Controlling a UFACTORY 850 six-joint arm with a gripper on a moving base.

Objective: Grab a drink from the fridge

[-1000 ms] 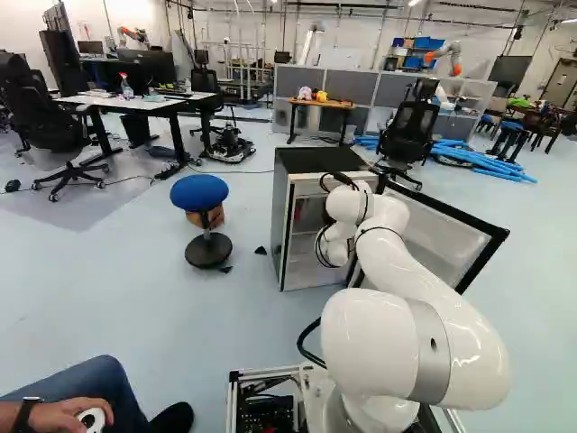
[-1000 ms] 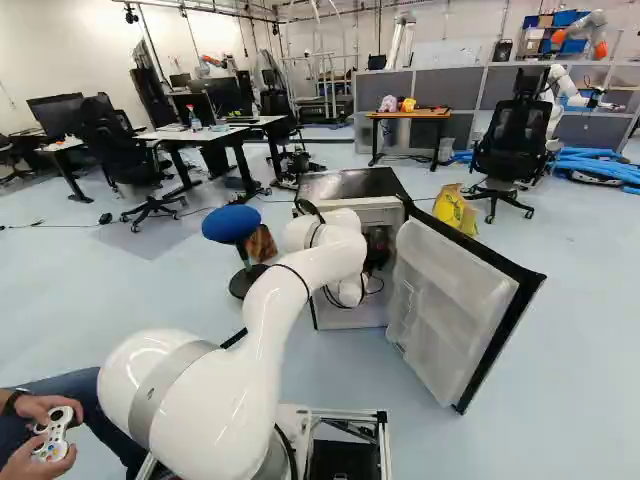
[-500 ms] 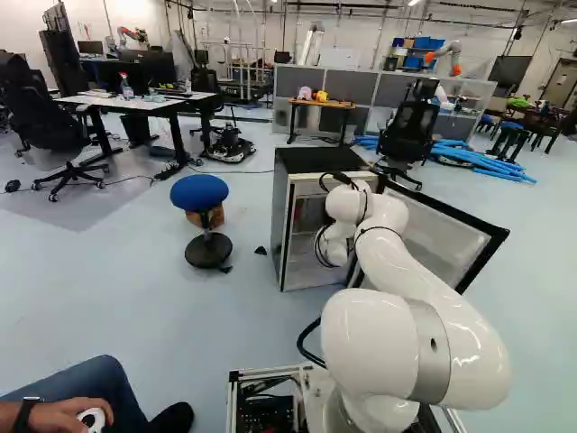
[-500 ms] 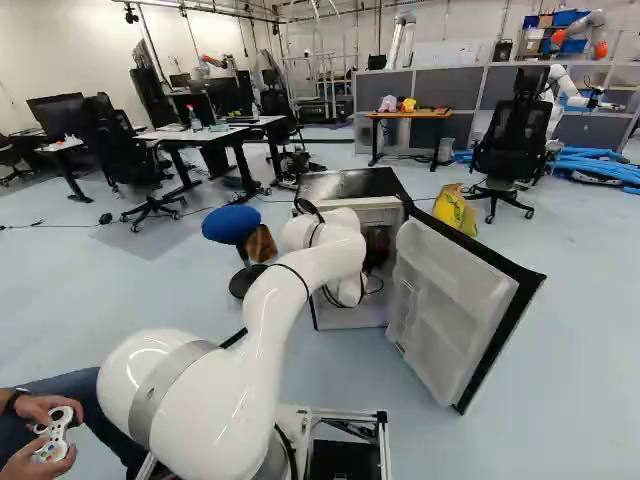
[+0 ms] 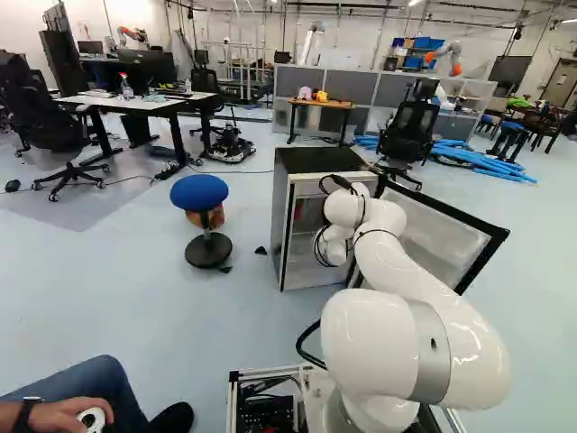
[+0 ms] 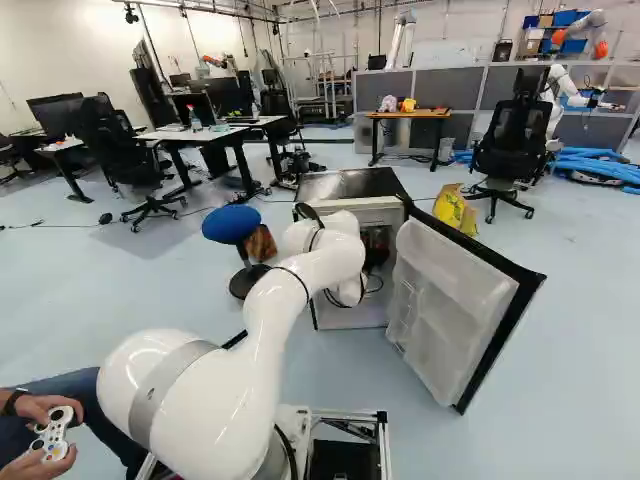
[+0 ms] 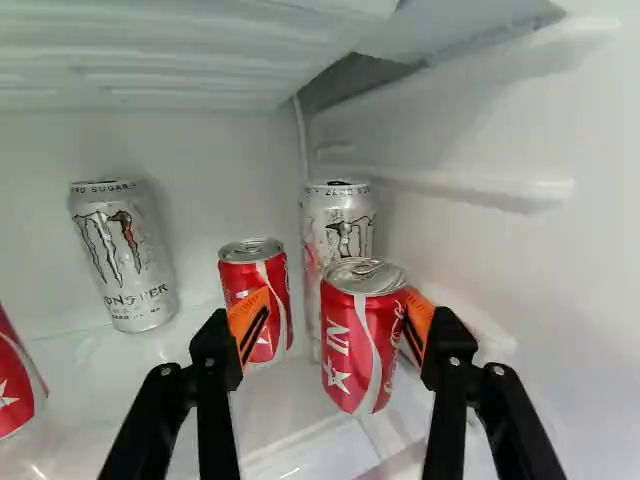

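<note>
Red can (image 7: 350,345) stands upright inside the fridge (image 5: 320,161), btwn the spread fingers of the claw (image 7: 337,318), nearer one finger than the other. The claw is open, w/ nothing pinched: one orange pad (image 7: 424,318) sits right by the can's side, tho whether they touch can't be told; the opposite pad stands well apart from it, in front of a second red can (image 7: 277,295). A tall silver can (image 7: 345,215) is just behind the first; another silver can (image 7: 125,265) is by the back wall, & part of a third red can (image 7: 14,385) shows off to the side, beyond the finger nearer the second red can.

White arm (image 5: 428,289) reaches fwd from its base to the fridge's open front, its wrist end at the opening. The fridge door (image 6: 440,300) hangs wide open, at R of the arm in the R base view, pale shelves on its inner face.

Nearby, a blue stool (image 5: 199,191) stands at L of the fridge in the L base view; a yellow bag (image 6: 455,208) is on the floor behind the door. In bkgd: desk (image 5: 135,102), black office chair (image 6: 512,145), wooden table w/ small toys (image 6: 410,114), blue tubes (image 5: 487,164) & another robot (image 6: 585,35).
</note>
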